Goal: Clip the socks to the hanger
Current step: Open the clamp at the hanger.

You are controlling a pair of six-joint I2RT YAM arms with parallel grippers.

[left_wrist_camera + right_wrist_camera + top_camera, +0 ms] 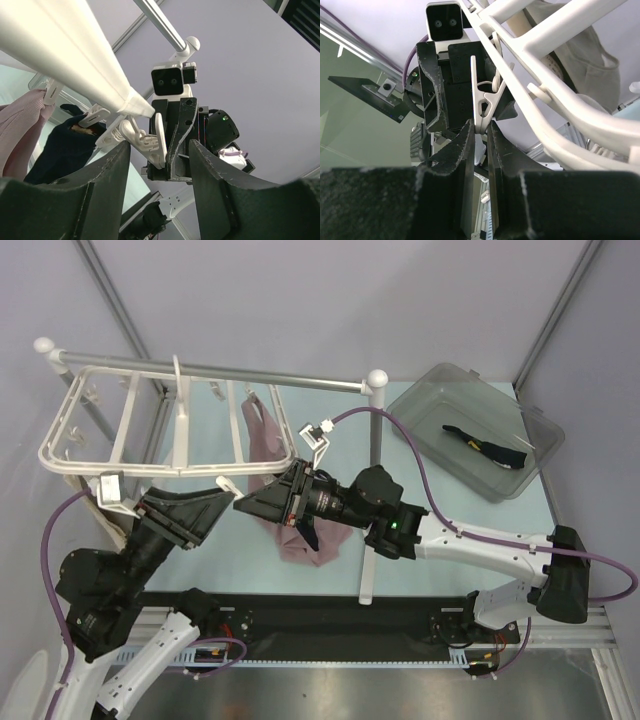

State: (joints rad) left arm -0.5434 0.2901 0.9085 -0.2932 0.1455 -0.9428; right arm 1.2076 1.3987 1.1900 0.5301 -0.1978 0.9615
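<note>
The white hanger hangs from the rail at the back left; its bar crosses the left wrist view. One dark sock hangs under the hanger's edge by a small clip, beside the pink cloth. The other sock lies in the clear bin. My right gripper is shut on a white clip at the hanger's near edge; the clip also shows in the left wrist view. My left gripper faces it, jaws half open and empty, just short of that clip.
The silver rail with white knobs spans the back. The pink cloth hangs at the hanger's right end. A beige cloth shows behind the frame in the right wrist view. The clear bin stands at the far right.
</note>
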